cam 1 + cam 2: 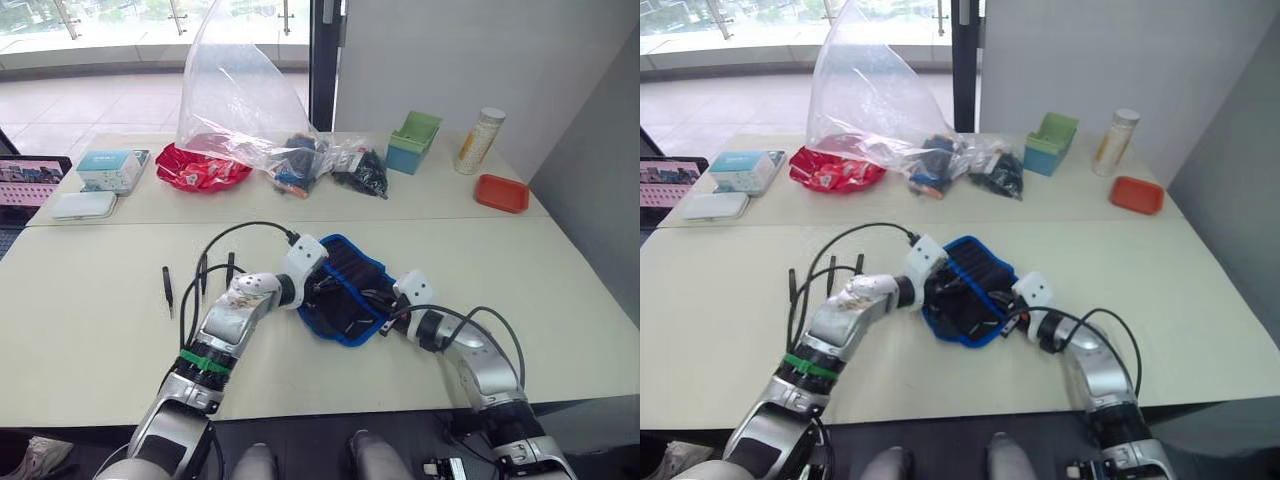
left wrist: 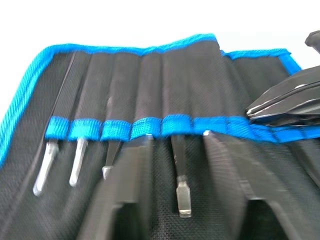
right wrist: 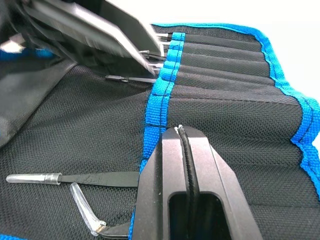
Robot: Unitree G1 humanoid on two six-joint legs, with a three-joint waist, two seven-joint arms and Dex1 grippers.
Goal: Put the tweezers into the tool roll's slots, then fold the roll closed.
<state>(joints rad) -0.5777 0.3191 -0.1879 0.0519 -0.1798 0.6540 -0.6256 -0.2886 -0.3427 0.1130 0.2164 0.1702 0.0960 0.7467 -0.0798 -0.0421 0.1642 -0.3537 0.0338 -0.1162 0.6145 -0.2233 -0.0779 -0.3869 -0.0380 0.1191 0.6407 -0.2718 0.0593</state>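
The tool roll [image 1: 345,290] lies open on the pale table [image 1: 90,340], just below the centre of the left eye view, its blue edging showing around the dark fabric. The left gripper [image 1: 318,285] reaches in from the lower left and rests over the roll's left part; in the left wrist view its two fingers [image 2: 125,200] stand apart, spread on either side of one tweezer [image 2: 181,182] that sits in a slot with its capped end poking out below the blue band [image 2: 150,127]. The fingers press nothing between them, so this gripper is released. More capped tweezer ends [image 2: 45,167] sit in the slots [image 2: 100,90] toward the left of that view. The right gripper [image 1: 385,322] comes in from the lower right and meets the roll's right edge; in the right wrist view its fingers [image 3: 187,170] are closed together with only a thin seam between them, their tips pressed on the blue band, and I cannot tell whether fabric is pinched. Two tweezers sit in the roll's slots near them. At centre left of the left eye view, three tweezers [image 1: 168,290] lie on the table, apart from the roll.
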